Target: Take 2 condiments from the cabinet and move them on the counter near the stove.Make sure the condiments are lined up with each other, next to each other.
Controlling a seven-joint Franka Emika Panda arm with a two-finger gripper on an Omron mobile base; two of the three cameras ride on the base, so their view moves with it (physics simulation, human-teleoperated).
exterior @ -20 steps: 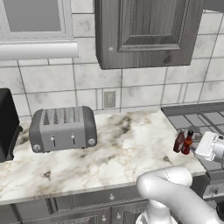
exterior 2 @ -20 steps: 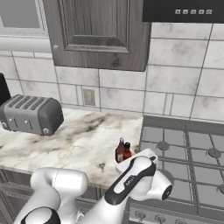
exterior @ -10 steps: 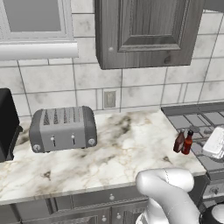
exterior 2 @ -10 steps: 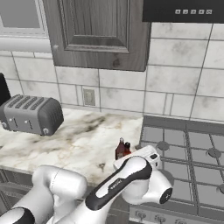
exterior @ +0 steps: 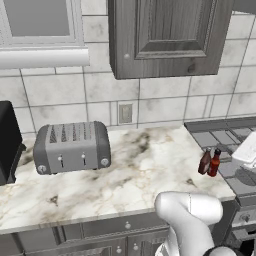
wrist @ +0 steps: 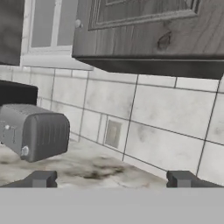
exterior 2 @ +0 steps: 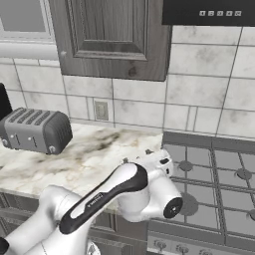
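two condiments (exterior: pixel 210 161) stand touching on the counter (exterior: pixel 125 175) by the stove (exterior 2: pixel 214 184); gripper (wrist: pixel 111 179) wide open, empty, apart from them

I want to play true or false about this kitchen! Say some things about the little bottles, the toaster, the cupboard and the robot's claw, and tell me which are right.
1. The two bottles stand side by side on the counter near the stove. True.
2. The cupboard door is wide open. False: it is closed.
3. The toaster sits on the stove. False: it is on the counter, far from the stove, toward the window side.
4. The claw is squeezing a bottle. False: its fingers are spread apart with nothing between them.
5. There is a wall outlet on the tiles behind the counter. True.
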